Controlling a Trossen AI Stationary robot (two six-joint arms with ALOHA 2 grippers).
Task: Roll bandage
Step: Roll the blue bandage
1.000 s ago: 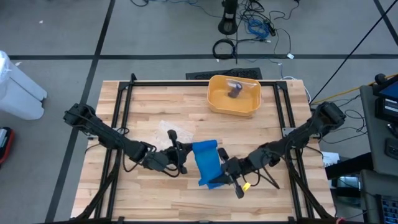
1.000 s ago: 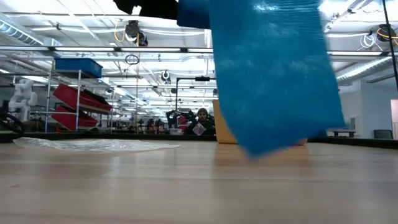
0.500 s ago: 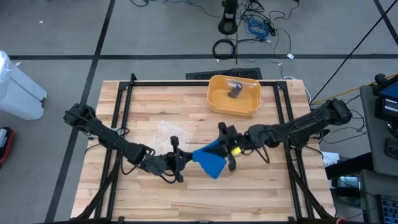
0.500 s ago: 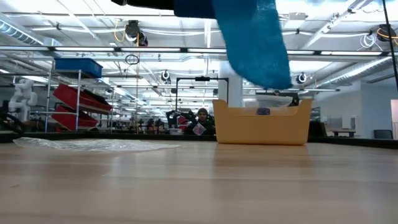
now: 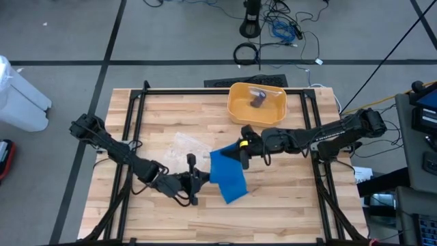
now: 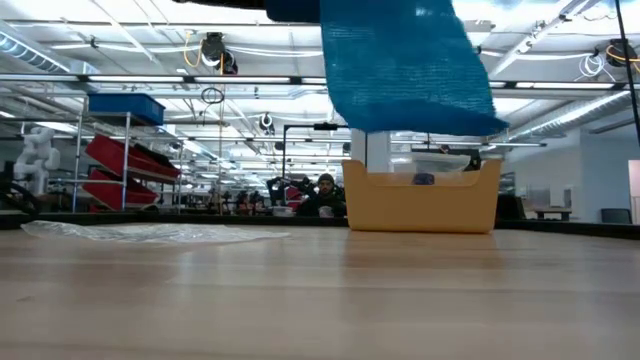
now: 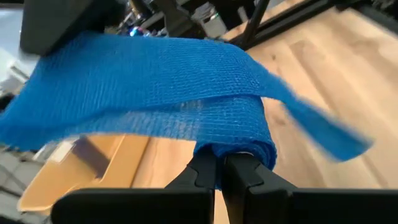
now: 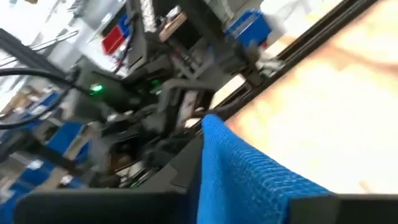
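Bandage (image 5: 228, 178) is seen from above stretched over the desk (image 5: 164, 116) between the left pincer (image 5: 198, 179) and right pincer (image 5: 244, 152). Left wrist view: the roll is clenched. Right wrist view: the strip's end is met, grip undeterminable.

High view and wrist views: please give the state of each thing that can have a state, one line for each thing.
Blue bandage: partly rolled, held above the table, loose end hanging free.
Left hand: shut on the bandage roll.
Right hand: at the bandage's upper end; open or shut unclear.
Yellow bin: upright, a small dark item inside.
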